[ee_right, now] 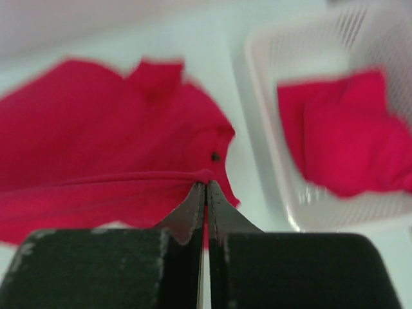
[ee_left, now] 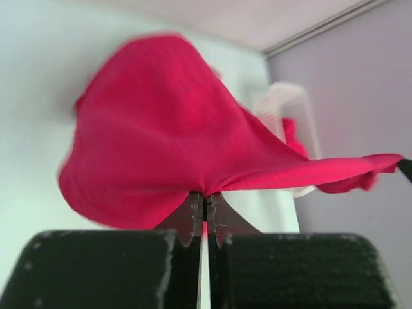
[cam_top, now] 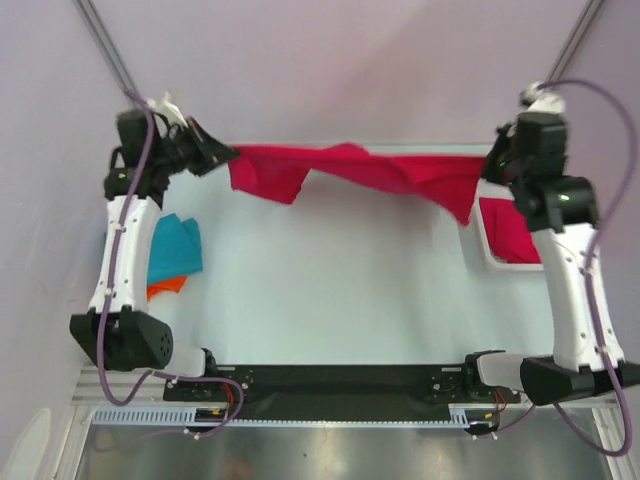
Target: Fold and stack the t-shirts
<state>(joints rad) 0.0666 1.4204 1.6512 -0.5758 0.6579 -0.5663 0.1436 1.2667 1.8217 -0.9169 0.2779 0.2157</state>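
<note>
Crimson red soft cloth t-shirt [cam_top: 350, 168] is held up and stretched across the upper middle of the top view. Left end effector [cam_top: 222, 155] and right end effector [cam_top: 490, 165] are each clenched on one edge of it. Best bet: keep both pinches tight and level, then lower it flat onto the pale table [cam_top: 330, 290] centre, clear of the teal cloth t-shirt [cam_top: 178, 245] at left.

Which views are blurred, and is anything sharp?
Top external: evenly lit but blurred, the stretched red t-shirt soft. Left wrist: shirt edges smeared, basket hazy. Right wrist: cloth and basket soft; only the right tool near the lens looks defined.
</note>
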